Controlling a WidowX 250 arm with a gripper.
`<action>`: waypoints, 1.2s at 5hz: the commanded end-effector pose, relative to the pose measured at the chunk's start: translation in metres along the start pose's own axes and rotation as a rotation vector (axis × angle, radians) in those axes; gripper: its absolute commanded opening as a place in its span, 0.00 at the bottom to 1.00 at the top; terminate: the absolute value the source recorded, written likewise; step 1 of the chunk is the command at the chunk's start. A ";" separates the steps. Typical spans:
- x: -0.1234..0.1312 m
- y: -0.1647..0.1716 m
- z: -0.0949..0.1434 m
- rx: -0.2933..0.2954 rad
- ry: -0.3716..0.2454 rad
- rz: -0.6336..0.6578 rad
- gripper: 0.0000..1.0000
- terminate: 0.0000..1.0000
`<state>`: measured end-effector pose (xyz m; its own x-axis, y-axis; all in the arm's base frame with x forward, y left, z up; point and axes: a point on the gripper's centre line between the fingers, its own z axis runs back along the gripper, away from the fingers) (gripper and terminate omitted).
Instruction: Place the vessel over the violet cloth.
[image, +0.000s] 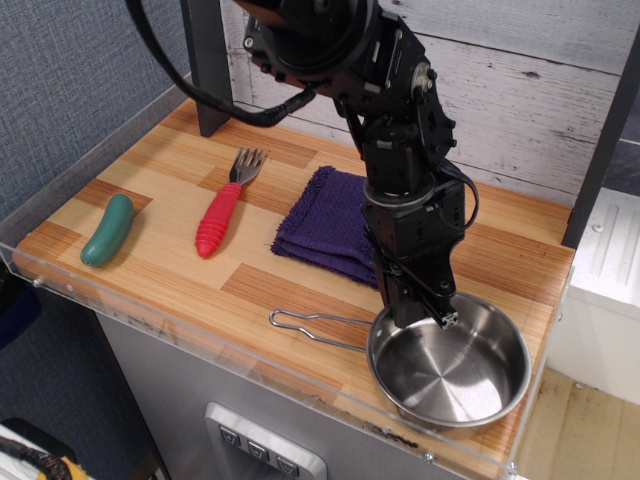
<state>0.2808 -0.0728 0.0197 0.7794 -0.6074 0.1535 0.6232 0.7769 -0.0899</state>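
**Pan at the front corner, cloth behind it**

Wooden planks in light and darker stripes make up the tabletop, with a clear plastic lip along its front edge and a whitewashed board wall behind. My gripper points down at the back-left rim of the pan, at the side where the handle joins. Whether my fingers are clamped on that rim I cannot tell, since the black housing hides the gap between them. The pan sits at the front right corner of the table, its wire-loop handle stretching left along the wood. The purple cloth lies folded just behind and to the left of the pan, partly hidden by my arm. Farther left, a red-handled fork and a green pickle-shaped toy lie well apart from the pan.
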 end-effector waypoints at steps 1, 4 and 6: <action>0.000 0.010 0.042 0.009 -0.069 -0.001 0.00 0.00; 0.003 0.053 0.092 0.068 -0.167 0.060 0.00 0.00; 0.007 0.092 0.098 0.104 -0.187 0.135 0.00 0.00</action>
<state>0.3399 0.0028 0.0937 0.8350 -0.4669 0.2911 0.5001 0.8646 -0.0478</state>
